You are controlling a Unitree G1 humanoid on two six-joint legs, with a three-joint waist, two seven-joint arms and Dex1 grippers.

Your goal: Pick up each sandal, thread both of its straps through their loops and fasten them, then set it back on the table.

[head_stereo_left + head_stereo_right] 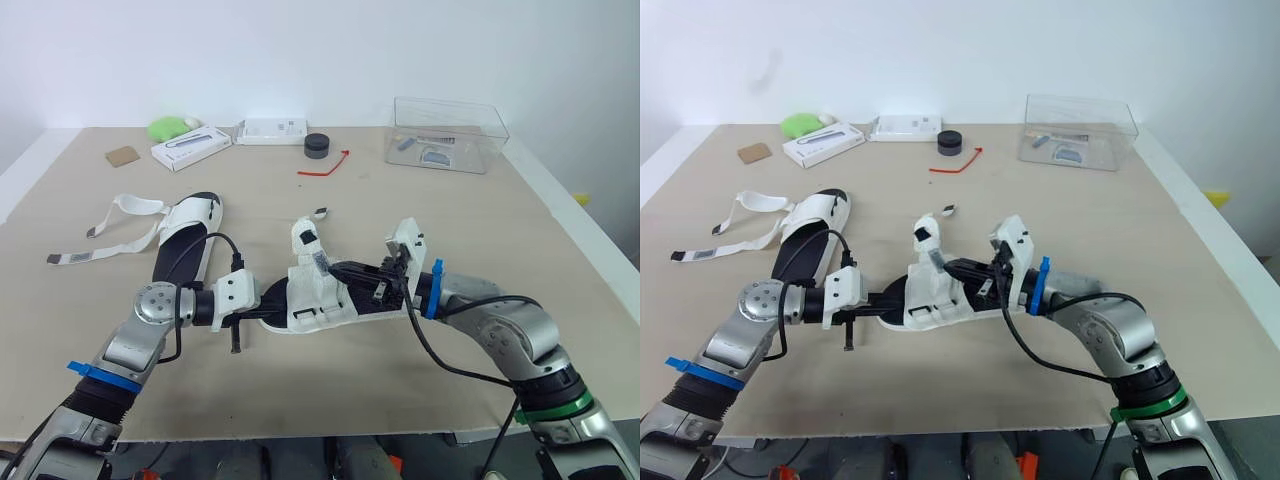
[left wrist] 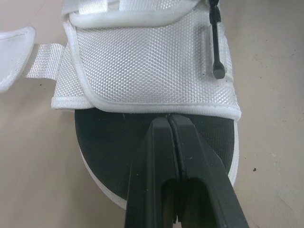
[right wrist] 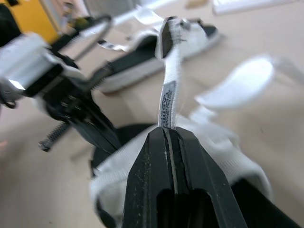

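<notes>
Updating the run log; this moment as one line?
left gripper: shut, over sandal | right gripper: shut on strap | other sandal: on table, unfastened

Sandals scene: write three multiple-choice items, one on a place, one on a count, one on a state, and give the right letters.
1. Where does the clear box stand?
A) at the far right of the table
B) at the near left corner
C) on the floor

2. How many sandals are in view?
A) one
B) two
C) three

3. What is the right gripper doing?
A) open
B) shut on a strap
C) shut on nothing

Answers:
1 A: the box sits by the far right edge.
2 B: the middle sandal and the left sandal.
3 B: the strap rises from between its closed fingers.
</notes>
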